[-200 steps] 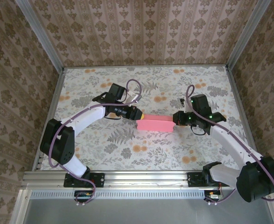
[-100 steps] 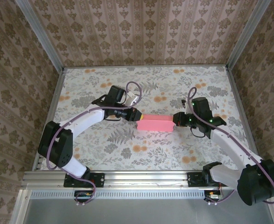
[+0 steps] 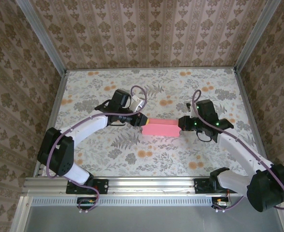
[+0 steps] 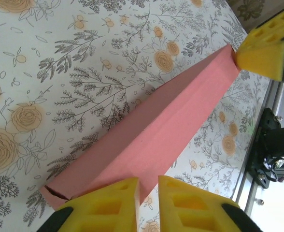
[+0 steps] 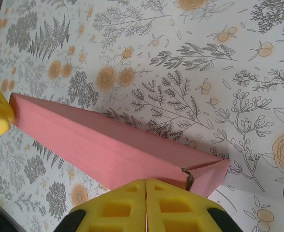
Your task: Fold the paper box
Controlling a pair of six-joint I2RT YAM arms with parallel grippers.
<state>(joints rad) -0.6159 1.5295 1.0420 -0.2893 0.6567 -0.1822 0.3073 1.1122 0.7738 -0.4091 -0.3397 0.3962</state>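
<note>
The paper box (image 3: 161,128) is a slim salmon-pink rectangular box lying flat on the flowered table, long side left to right. My left gripper (image 3: 143,121) is at its left end. In the left wrist view its yellow fingers (image 4: 108,205) stand a narrow gap apart over the box (image 4: 171,121), nothing between them. My right gripper (image 3: 180,123) is at the right end. In the right wrist view that gripper (image 5: 146,182) is shut, its tips against the box (image 5: 98,145) beside the end flap (image 5: 212,176), where a dark slit shows.
The table (image 3: 108,87) has wallpapered walls on three sides and an aluminium rail (image 3: 147,183) along the near edge, where both arm bases are bolted. Bare floral surface lies in front of and behind the box.
The left arm has swung slightly, with its gripper staying at the box's left end. The right gripper stayed at the right end. The box has not moved.
</note>
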